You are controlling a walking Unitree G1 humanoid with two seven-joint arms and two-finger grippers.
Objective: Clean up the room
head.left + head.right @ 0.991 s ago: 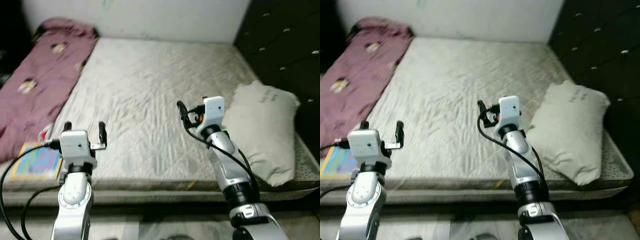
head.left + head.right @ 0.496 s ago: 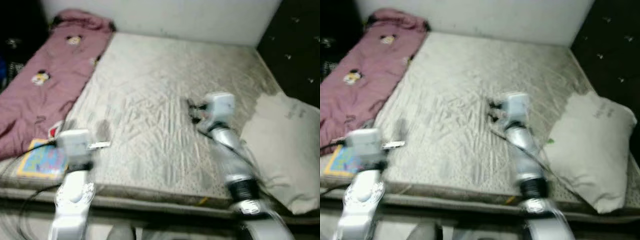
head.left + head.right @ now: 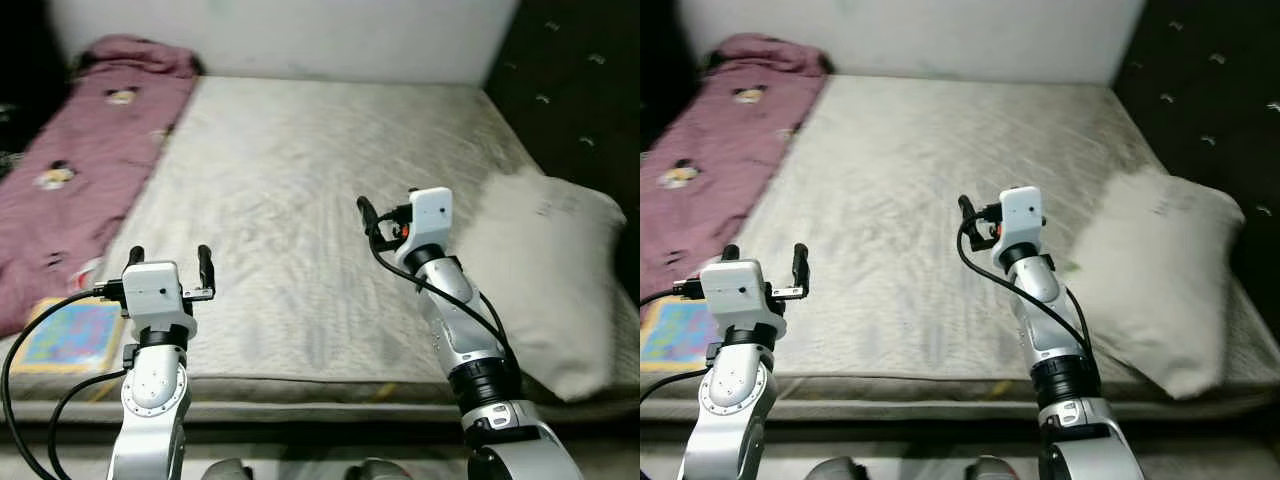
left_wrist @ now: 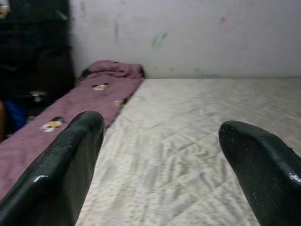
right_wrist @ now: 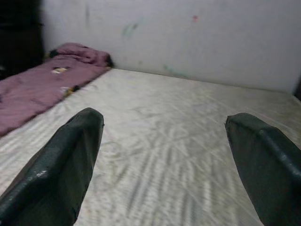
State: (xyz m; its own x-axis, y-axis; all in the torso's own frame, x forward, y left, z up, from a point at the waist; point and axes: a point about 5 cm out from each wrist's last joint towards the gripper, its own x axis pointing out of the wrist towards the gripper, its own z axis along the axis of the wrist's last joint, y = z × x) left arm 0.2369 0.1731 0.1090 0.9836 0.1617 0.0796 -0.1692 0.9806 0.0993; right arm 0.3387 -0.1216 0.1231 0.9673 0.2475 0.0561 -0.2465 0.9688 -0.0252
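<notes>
I am standing at the foot of the big grey mattress (image 3: 320,190), and everything here I will place from it. My left gripper (image 3: 168,262) is up over the near edge of the mattress. Its two fingers are wide apart and have nothing between them. My right gripper (image 5: 164,165) is up over the middle of the mattress, a bit further in. Its fingers are wide apart too, and they hold nothing.

The things to tidy lie at the sides. A pale pillow (image 3: 545,275) sits on the right side of the mattress, close to my right arm. A pink blanket (image 3: 75,150) (it has little cartoon faces on it) runs all along the left side. A bright picture book (image 3: 70,335) lies at the near left corner, just beside my left arm.

What could go wrong? I think the pillow is big and soft, so a small pinch may slip off it. The book is flat, so my fingers might push it off the corner and not lift it. My black cable (image 3: 40,350) hangs near the book and could catch it.
</notes>
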